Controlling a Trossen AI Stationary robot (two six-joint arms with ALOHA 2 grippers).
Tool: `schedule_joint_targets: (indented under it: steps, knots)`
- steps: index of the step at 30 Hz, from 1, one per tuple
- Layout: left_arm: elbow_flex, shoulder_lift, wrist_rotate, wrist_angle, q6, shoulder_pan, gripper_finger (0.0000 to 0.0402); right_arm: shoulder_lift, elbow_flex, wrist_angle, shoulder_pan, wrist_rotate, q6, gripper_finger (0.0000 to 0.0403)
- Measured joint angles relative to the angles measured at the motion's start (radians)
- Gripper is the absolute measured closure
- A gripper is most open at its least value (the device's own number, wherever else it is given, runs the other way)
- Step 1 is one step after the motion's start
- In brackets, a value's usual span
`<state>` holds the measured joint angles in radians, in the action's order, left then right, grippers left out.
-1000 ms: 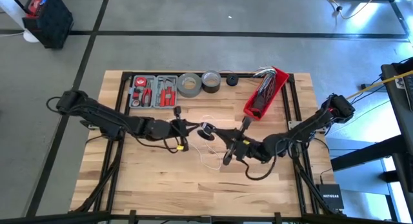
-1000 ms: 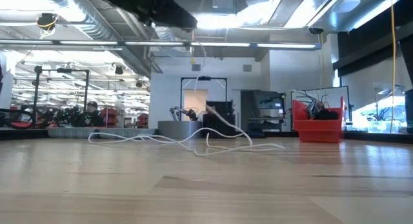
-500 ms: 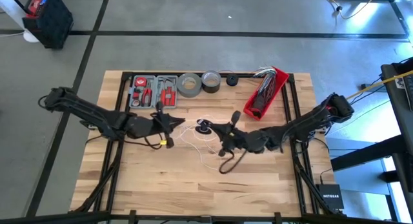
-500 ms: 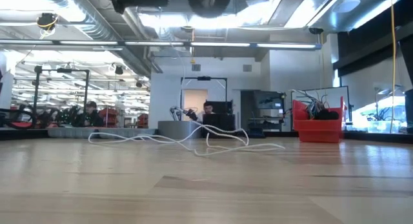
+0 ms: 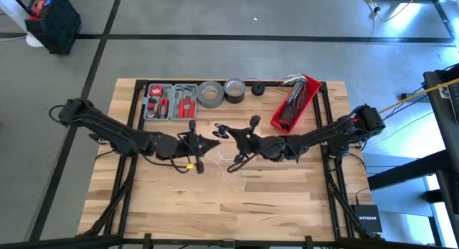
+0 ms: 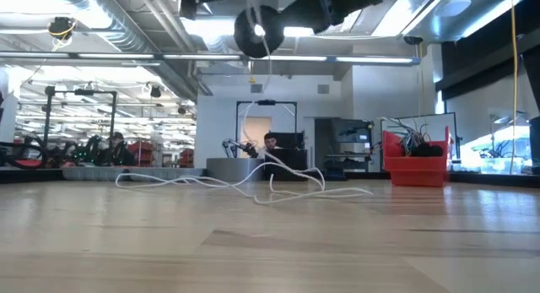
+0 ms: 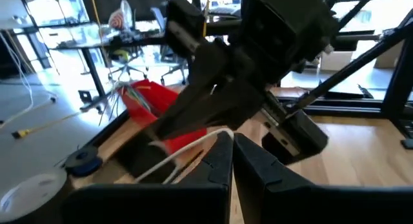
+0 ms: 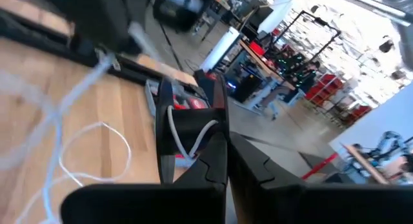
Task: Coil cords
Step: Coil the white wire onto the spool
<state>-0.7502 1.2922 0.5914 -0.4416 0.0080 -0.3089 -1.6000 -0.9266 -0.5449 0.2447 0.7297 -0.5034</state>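
From above, two dark arms meet over the middle of the light wooden slatted table (image 5: 301, 199). The left gripper (image 5: 215, 141) and the right gripper (image 5: 224, 130) sit just beside each other, each with jaws together, the right holding a black disc by its rim, the left pinching the long, very thin white cable (image 5: 233, 179), whose slack trails toward the table's near side. Along the far edge stand a grey tool tray (image 5: 171, 101), two grey tape rolls (image 5: 211, 94) and a red bin of wires (image 5: 294, 103).

At table height, the cable's small black round disc (image 6: 256, 31) hangs high, loose white loops lying on the wood below.

The left wrist view shows closed fingers (image 7: 216, 162) clamped on the cable.

The right wrist view shows closed fingers (image 8: 210, 153) gripping the black disc's rim.
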Motion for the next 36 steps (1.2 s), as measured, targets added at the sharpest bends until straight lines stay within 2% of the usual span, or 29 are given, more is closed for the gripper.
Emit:
schedule_joint_targets:
  steps: [8,19,29,36]
  knots:
    - [-0.002,0.113,-0.004,-0.085,-0.005,0.065,0.0400,-0.001,0.002,-0.105,-0.003,-0.018,0.064,0.0398]
    - [-0.008,0.167,-0.005,-0.089,0.026,0.115,0.0400,0.021,0.007,-0.258,0.041,-0.006,0.099,0.0398]
    - [-0.008,0.169,-0.008,-0.095,0.026,0.121,0.0400,0.163,0.002,-0.246,0.052,-0.016,0.051,0.0398]
    - [-0.005,0.170,-0.008,-0.088,0.035,0.123,0.0400,0.187,-0.102,-0.156,0.052,-0.024,-0.009,0.0398]
